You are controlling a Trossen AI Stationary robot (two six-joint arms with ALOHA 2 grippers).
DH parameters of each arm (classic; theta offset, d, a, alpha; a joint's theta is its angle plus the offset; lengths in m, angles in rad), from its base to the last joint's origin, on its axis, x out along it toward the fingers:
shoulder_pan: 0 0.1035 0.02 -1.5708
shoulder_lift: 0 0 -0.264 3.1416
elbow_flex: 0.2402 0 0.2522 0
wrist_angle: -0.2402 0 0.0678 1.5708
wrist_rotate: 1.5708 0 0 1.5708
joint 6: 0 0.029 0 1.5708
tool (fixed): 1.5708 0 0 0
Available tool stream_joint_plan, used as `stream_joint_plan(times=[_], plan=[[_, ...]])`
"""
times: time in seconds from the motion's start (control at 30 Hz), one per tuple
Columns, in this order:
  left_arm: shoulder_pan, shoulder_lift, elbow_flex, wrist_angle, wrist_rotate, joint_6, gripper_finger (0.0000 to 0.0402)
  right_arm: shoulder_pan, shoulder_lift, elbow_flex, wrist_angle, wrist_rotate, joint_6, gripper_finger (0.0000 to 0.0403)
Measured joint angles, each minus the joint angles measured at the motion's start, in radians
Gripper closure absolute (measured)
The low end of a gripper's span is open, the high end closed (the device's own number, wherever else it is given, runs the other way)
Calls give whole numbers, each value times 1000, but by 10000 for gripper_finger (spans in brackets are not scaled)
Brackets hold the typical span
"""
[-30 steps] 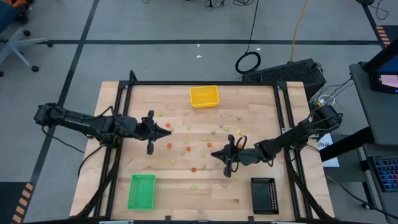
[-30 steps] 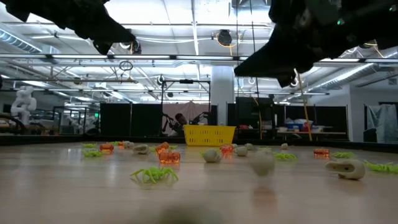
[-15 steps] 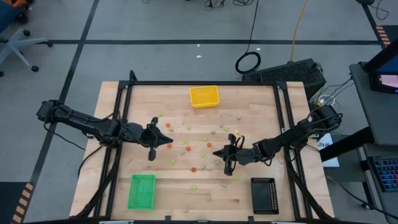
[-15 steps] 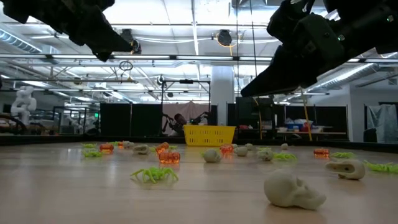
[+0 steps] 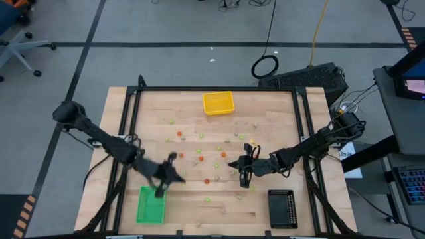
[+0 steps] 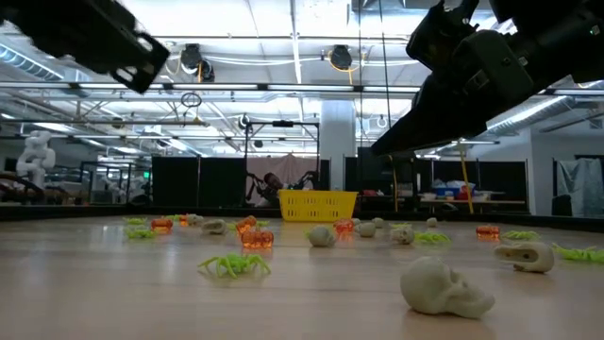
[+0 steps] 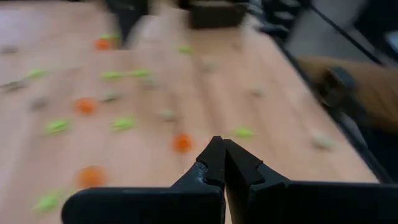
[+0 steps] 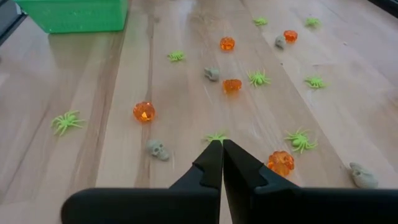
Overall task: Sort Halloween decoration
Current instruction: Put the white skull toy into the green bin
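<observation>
Tiny orange pumpkins (image 8: pixel 143 111), light green spiders (image 8: pixel 216 136) and beige skulls (image 8: pixel 157 149) lie scattered over the middle of the wooden table (image 5: pixel 265 113). One skull (image 6: pixel 444 288) rests on its side close to the near edge. My left gripper (image 5: pixel 180 178) hovers above the table beside the green tray (image 5: pixel 151 203), and its fingers (image 7: pixel 239 163) are shut with nothing showing between them. My right gripper (image 5: pixel 230 164) hangs shut above the pieces right of centre, its tips (image 8: pixel 222 152) just short of a green spider.
A yellow tray (image 5: pixel 218 103) sits at the far edge, and a black tray (image 5: pixel 281 208) at the near right corner. Black frame rails run along the table's left and right sides. A green spider and a beige skull lie between the green and black trays.
My left gripper has swung from the table's middle left toward the near edge, ending beside the green tray, fingers still pointing right. A beige skull has dropped in front of the low camera and come to rest on the table. My right gripper has barely moved.
</observation>
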Motion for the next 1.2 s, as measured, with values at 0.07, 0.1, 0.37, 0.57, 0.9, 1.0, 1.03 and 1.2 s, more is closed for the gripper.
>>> stream_joint_plan(times=[0.07, 0.1, 0.37, 0.57, 0.9, 1.0, 1.03, 1.2], plan=[[-54, 70, 49, 0, -14, 21, 402, 0, 0, 0, 1, 0, 0, 401], [-76, 108, 77, 1, -17, 29, 402, 0, 0, 0, 1, 0, 0, 401], [-167, 374, 327, -98, -20, 14, 348, 0, 0, 0, 4, 0, -1, 401], [-186, 530, 502, -202, -43, -2, 236, 0, 0, 0, 4, 0, -1, 401], [-233, 687, 651, -237, -32, -35, 137, 0, -1, 0, 4, 0, 2, 401], [-244, 722, 670, -233, -22, -36, 136, 0, -1, 0, 4, 0, 2, 401], [-245, 735, 673, -235, -22, -39, 137, 0, -1, 0, 4, -1, 2, 401], [-245, 803, 713, -240, -33, -62, 155, 0, -1, 0, 4, -1, 2, 401]])
